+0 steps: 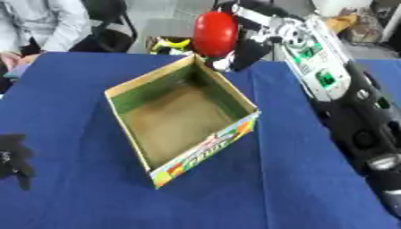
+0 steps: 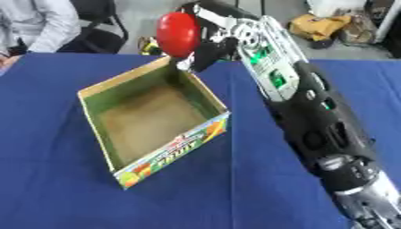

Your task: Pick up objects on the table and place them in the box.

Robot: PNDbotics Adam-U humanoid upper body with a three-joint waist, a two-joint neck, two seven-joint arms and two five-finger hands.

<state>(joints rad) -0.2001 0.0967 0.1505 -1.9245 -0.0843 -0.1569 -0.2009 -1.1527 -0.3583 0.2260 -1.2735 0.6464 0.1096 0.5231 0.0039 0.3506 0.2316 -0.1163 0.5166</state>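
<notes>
A red rounded object (image 1: pixel 215 33) hangs in the air above the far corner of the open cardboard box (image 1: pixel 181 117). My right hand (image 1: pixel 247 47) is shut on it, with black fingers curled round its right side. The right arm reaches in from the lower right, across the blue table (image 1: pixel 297 179). The box is open at the top and its brown floor shows nothing inside. My left hand (image 1: pixel 14 159) shows only as dark fingers at the left edge of the left eye view, held above the table.
A yellow and black object (image 1: pixel 171 44) lies just past the table's far edge, behind the box. A person sits at the far left corner, not touching the task's things. Bags and clutter stand on the floor at the far right.
</notes>
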